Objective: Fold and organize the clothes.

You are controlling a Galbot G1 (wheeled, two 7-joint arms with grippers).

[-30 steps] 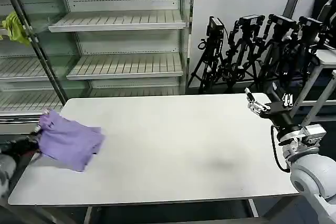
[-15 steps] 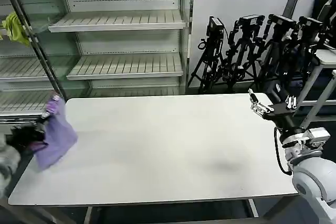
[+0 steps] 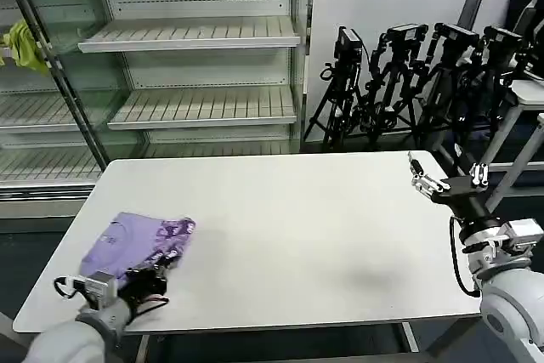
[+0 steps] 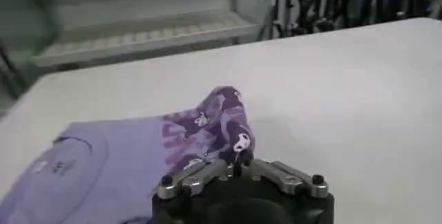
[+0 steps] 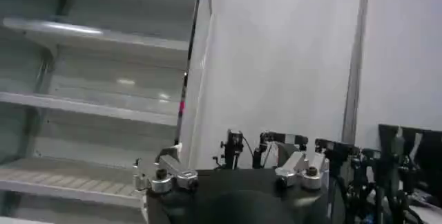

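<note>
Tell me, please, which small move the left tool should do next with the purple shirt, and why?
Probably lower the shirt, then open. The light purple cotton T-shirt is not yet flat on the white table, and the left tool seems shut on its printed near edge. The right tool waits past the table's right edge.

Hidden and cut-off parts

Left gripper (image 3: 151,278), at the table's (image 3: 280,227) front left corner: fingertips hard to make out against its own body and the shirt (image 3: 136,242), but it is closed on the shirt. Shirt's print (image 4: 207,125) is bunched and partly folded under. Right gripper (image 3: 446,178): arm cut off by the head view's lower right corner.
</note>
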